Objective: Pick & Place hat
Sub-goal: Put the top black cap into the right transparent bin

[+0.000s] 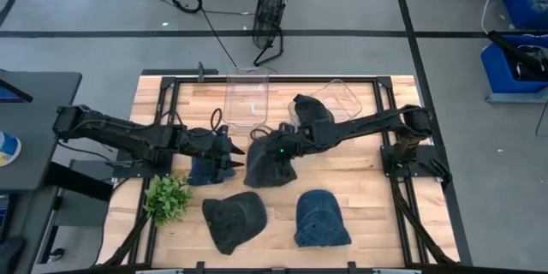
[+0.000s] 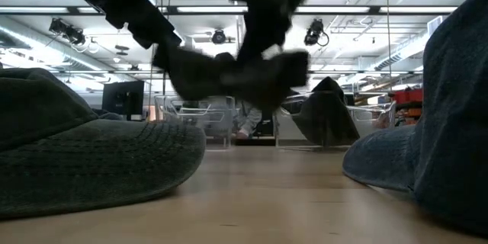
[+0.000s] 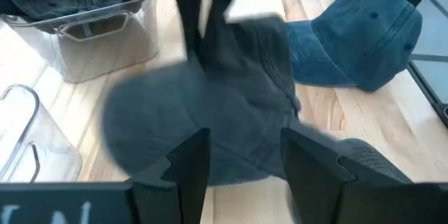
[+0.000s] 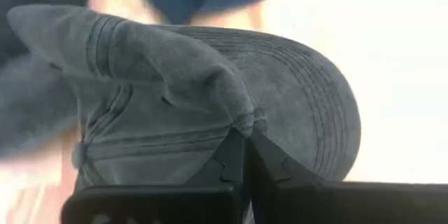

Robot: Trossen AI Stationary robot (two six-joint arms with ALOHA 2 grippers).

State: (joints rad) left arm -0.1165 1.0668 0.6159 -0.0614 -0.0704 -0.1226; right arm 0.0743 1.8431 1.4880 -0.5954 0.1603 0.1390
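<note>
The right gripper (image 4: pixel 246 155) has its fingers pinched tight on the fabric of a dark grey hat (image 1: pixel 271 164), which hangs off the wooden table (image 1: pixel 360 205) just in front of the two clear bins (image 1: pixel 248 96). The left gripper (image 1: pixel 233 149), fingers apart, sits just beside that hat. Nearer the table's front edge than the held hat lie another dark hat (image 1: pixel 233 218), a blue hat (image 1: pixel 320 219) and a green plant (image 1: pixel 168 195).

Bench (image 1: pixel 360 223) free: 4–5 o'clock strip, rt of blue cap (image 1: pixel 321 219). Blocked: plant (image 1: pixel 168 195) at 8, dark cap (image 1: pixel 234 220) at 7, clear bins (image 1: pixel 247 96) at 12, lifted hat (image 1: pixel 272 164) centre, btwn both pincers.
</note>
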